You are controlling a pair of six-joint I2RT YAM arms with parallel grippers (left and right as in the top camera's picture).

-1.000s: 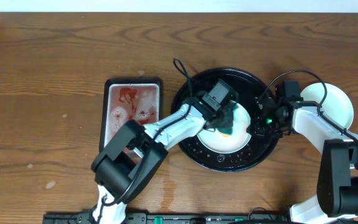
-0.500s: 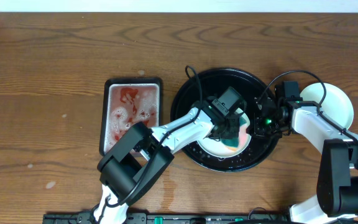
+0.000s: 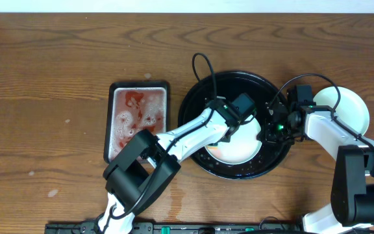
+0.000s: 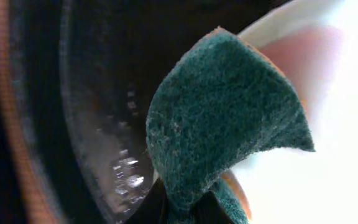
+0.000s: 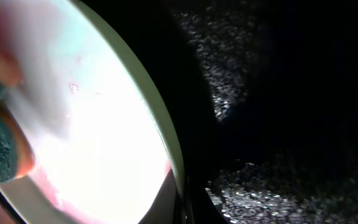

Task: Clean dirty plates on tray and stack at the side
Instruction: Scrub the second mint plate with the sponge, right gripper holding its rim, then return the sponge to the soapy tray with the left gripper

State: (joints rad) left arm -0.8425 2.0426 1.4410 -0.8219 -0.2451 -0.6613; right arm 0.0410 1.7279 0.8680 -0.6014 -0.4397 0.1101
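A pale plate (image 3: 244, 146) lies inside the round black tray (image 3: 252, 81), towards its front half, and a reddish smear is seen along the plate's lower left edge. The left pincer (image 3: 237, 123) is held over the plate's left edge and is clenched on a green sponge (image 4: 222, 124) with an orange backing; in the left wrist view the sponge is pinched at its lower end and is pressed against the plate beside a faint pink stain. The right pincer (image 3: 271, 129) is placed at the plate's right edge, inside the tray; it is clenched on the rim, and in the right wrist view only the plate and the wet, speckled tray floor are shown around the pincer's tips. A 2nd plate (image 3: 352, 107) is set on the brown worktop (image 3: 57, 78) just right of the tray, partly covered by the right arm. A rectangular dish (image 3: 107, 123) of red-stained suds stands just left of the tray.
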